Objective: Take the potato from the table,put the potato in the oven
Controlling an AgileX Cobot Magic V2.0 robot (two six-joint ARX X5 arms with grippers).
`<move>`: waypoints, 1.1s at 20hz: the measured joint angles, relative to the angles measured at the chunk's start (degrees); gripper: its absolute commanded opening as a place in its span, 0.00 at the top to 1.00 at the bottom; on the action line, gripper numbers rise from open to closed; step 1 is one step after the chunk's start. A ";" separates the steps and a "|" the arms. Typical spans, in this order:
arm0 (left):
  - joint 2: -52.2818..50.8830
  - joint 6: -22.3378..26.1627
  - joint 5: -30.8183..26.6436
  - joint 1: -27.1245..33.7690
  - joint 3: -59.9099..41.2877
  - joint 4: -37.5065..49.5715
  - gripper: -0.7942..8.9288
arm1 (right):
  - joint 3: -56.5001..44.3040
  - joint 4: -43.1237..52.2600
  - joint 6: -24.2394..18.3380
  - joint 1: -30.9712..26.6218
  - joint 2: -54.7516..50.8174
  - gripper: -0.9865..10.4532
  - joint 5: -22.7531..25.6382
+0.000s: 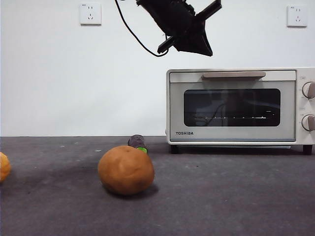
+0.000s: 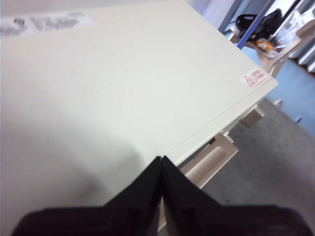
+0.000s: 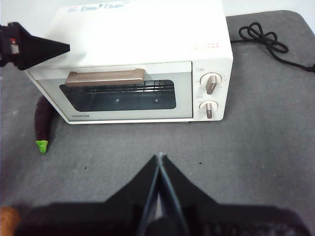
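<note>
You see the oven [image 3: 133,64] door-closed on the table [image 3: 256,162]. The eggplant [image 3: 42,123] lies beside it — right gripper [image 3: 160,156] pinched together above the table.

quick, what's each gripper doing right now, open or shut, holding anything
Left gripper: shut, empty, above the oven top near its handle.
Right gripper: shut, empty, over the table in front of the oven.

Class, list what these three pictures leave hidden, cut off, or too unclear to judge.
- Oven interior: front view, the dark glass door shows mostly reflections.
- Orange fruit: front view, cut by the picture's edge.
- Eggplant: front view, partly behind the potato.
- Potato: right wrist view, only a sliver at the corner.
- Label on the oven top: left wrist view, blurred, unreadable.
</note>
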 measured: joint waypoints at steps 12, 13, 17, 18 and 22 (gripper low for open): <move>1.68 5.60 -3.67 -2.78 0.00 -0.11 0.92 | 0.00 -0.13 0.07 0.00 1.25 0.91 -1.05; 1.92 5.70 -3.69 -2.78 0.02 -0.11 0.92 | 0.00 -0.13 0.09 0.00 1.22 0.91 -1.27; 3.28 5.77 -3.82 -2.75 0.02 -0.50 0.92 | 0.00 -0.13 0.17 0.00 1.22 0.91 -1.38; 3.61 5.81 -3.85 -2.75 0.02 -0.20 0.92 | 0.00 -0.15 0.17 0.00 1.27 0.91 -1.38; 3.65 6.12 -4.81 -2.78 0.31 -0.72 0.92 | 0.00 -0.28 0.17 0.00 1.25 0.91 -1.38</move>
